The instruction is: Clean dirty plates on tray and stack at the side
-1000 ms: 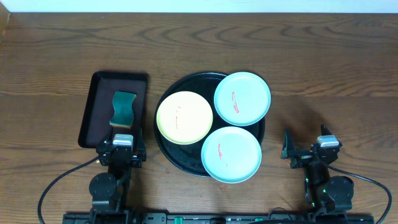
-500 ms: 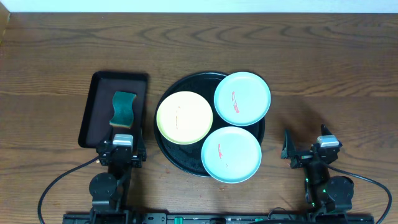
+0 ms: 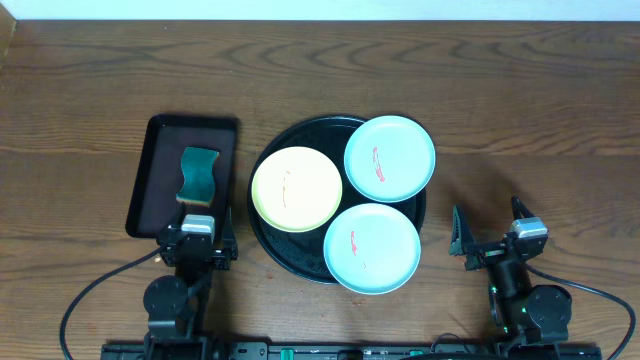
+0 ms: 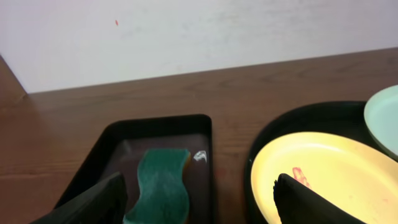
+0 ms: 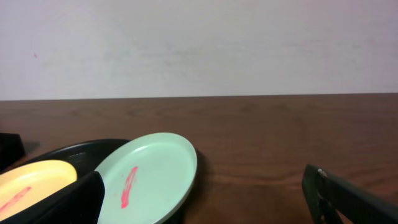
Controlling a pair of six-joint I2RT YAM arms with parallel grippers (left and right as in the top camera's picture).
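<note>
Overhead, step in hand: Judged to be the very start, as nothing is held. The green sponge [image 3: 199, 175] needs fetching first. The left gripper [image 3: 197, 228], at the near edge of the worktop [image 3: 540, 100], sits just short of the rectangular tray [image 3: 150, 185] that holds the sponge. A straight reach forward, closing across the sponge's narrow waist, looks best.
Overhead, right side: The right gripper [image 3: 487, 225] sits toward the near-right corner, fingers spread wide, apart from the black tray [image 3: 262, 238]. It could steady a plate by its rim during wiping.
Overhead, plates: Three lie flat and crowded on the black tray at mid-worktop. The yellow plate [image 3: 296, 189] is leftmost. The far mint plate [image 3: 390, 158] and the near mint plate [image 3: 371, 247] both overhang the rim. Each carries a small red smear.
Left wrist, fingers: Wide apart and empty, with the sponge ahead between them.
Left wrist, plate: The yellow plate [image 4: 323, 171] is glossy and shallow, with a red smear near its middle.
Right wrist, fingers: Spread wide, holding nothing.
Right wrist, plate: What is probably the far mint plate [image 5: 149, 180] shows one upright red streak.
</note>
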